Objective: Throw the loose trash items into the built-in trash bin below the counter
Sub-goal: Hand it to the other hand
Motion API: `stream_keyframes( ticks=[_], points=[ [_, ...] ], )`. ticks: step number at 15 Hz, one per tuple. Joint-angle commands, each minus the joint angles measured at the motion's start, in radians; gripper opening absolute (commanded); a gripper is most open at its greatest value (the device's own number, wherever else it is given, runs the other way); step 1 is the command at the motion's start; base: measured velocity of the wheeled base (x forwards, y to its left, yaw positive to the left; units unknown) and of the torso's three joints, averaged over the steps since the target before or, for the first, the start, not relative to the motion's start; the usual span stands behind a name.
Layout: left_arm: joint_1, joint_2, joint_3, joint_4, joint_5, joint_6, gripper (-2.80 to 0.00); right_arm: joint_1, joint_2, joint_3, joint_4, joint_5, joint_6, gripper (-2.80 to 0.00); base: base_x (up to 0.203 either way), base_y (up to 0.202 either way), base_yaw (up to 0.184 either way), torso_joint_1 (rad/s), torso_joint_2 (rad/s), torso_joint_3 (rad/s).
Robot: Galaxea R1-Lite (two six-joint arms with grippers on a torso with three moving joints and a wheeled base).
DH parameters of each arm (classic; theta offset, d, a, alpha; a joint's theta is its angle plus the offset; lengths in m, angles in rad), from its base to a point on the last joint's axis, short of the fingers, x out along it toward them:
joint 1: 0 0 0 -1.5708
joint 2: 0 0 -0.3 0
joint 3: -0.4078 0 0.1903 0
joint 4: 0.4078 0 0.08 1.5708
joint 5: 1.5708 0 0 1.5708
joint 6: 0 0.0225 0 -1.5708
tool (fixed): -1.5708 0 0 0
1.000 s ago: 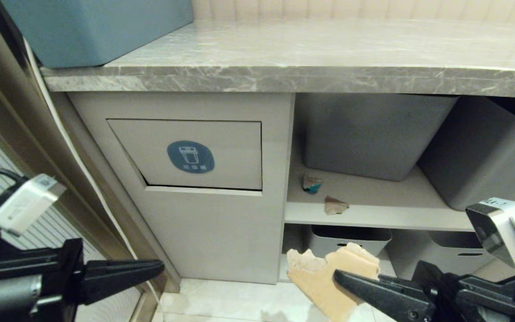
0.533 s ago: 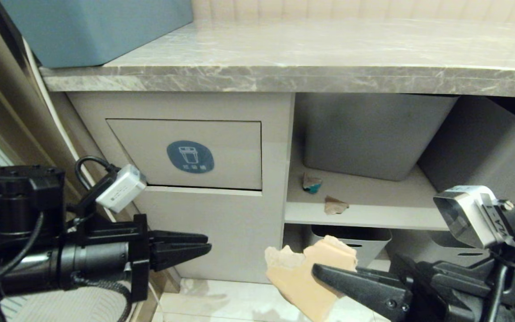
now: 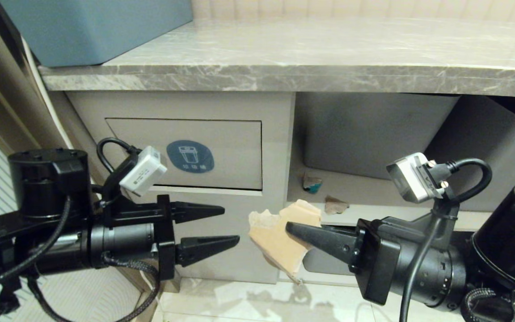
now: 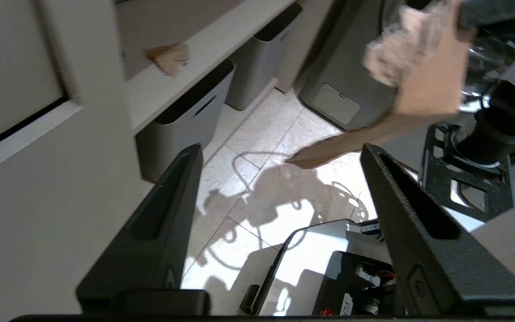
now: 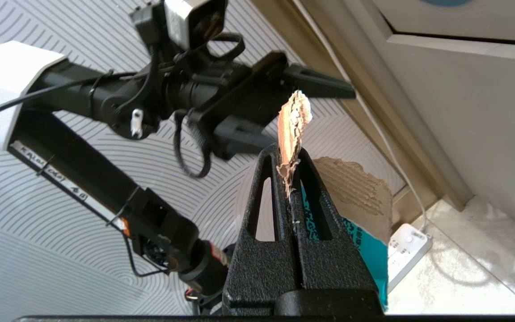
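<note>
My right gripper [image 3: 291,228] is shut on a torn brown cardboard scrap [image 3: 277,237] with a teal printed patch [image 5: 373,255], held in front of the cabinet just right of the built-in trash bin flap [image 3: 230,147] with its round blue sticker [image 3: 190,156]. The flap is shut, below the marble counter [image 3: 284,80]. My left gripper [image 3: 231,224] stands open and empty, level, facing the scrap from the left, below the flap. Two more small scraps [image 3: 312,182] [image 3: 335,205] lie on the open shelf to the right of the bin.
Two grey tubs [image 3: 369,129] [image 3: 490,147] stand on the shelf behind the scraps, and another tub [image 4: 186,129] sits under it. A blue-grey box [image 3: 92,27] rests on the counter's left end. A white power strip [image 5: 407,243] lies on the tiled floor.
The left arm moved in toward the cabinet, and its gripper went from shut to open. The right gripper carried the scrap to the left.
</note>
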Motion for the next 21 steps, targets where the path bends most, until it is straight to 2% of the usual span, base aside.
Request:
stream_keyframes(
  ticks=[1, 6, 10, 14, 17, 21],
  points=[
    [-0.051, -0.008, 0.019, -0.011, -0.006, 0.012, 0.00, -0.010, 0.009, -0.006, -0.007, 0.002, 0.003, -2.80, 0.000, 0.000, 0.000, 0.000, 0.00, 0.000],
    [-0.109, -0.063, 0.088, -0.014, -0.008, 0.013, 0.00, -0.032, -0.003, -0.009, -0.007, 0.005, 0.002, -2.80, 0.000, 0.000, 0.000, 0.000, 0.00, 0.000],
    [-0.128, -0.036, 0.080, -0.015, -0.007, 0.016, 0.00, -0.032, -0.015, -0.012, -0.007, 0.099, 0.002, -2.80, 0.000, 0.000, 0.000, 0.000, 0.00, 0.000],
    [-0.131, -0.033, 0.074, -0.015, -0.006, 0.017, 0.00, -0.026, -0.027, -0.001, -0.007, 0.119, 0.001, -2.80, 0.000, 0.000, 0.000, 0.000, 0.00, 0.000],
    [-0.157, -0.015, 0.057, -0.015, -0.005, 0.017, 0.00, -0.026, -0.032, 0.006, -0.006, 0.196, 0.002, -2.80, 0.000, 0.000, 0.000, 0.000, 0.00, 0.000],
    [-0.188, 0.031, 0.026, -0.015, -0.002, 0.028, 0.00, -0.021, 0.013, -0.019, -0.006, 0.205, 0.000, -2.80, 0.000, 0.000, 0.000, 0.000, 0.00, 0.000]
  ],
)
